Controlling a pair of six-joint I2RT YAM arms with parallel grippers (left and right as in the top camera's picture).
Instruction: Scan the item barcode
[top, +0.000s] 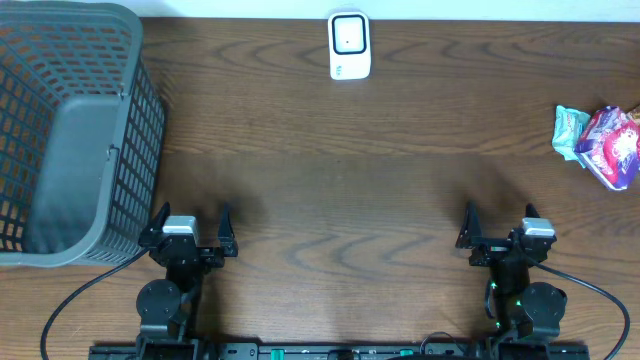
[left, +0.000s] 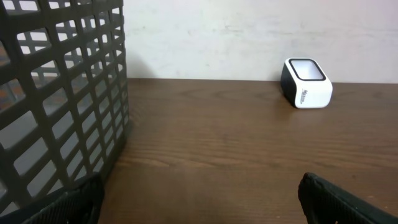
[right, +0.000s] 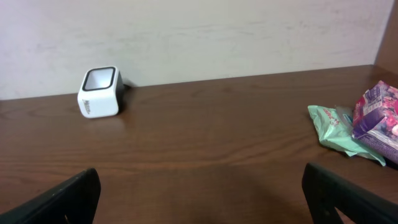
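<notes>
The left gripper (top: 192, 213), at the lower left of the overhead frame, has its jaws spread as wide as they go, with nothing between them. Its two dark fingers (left: 62, 205) sit in the bottom corners of its wrist view over bare wood. The right gripper (top: 499, 212), at the lower right, is spread just as wide and holds nothing, its fingers (right: 348, 199) likewise in the bottom corners.

The grey mesh basket (top: 140, 130) fills the upper left of the overhead frame, just to the left of the left gripper. The white barcode scanner (top: 349, 45) stands at the top centre of the brown wooden table (top: 350, 180), near the far edge and well apart from both grippers. The items lie at the right edge: a purple packet (top: 615, 145) touching a green packet (top: 570, 130) on its left, above the right gripper and apart from it.
</notes>
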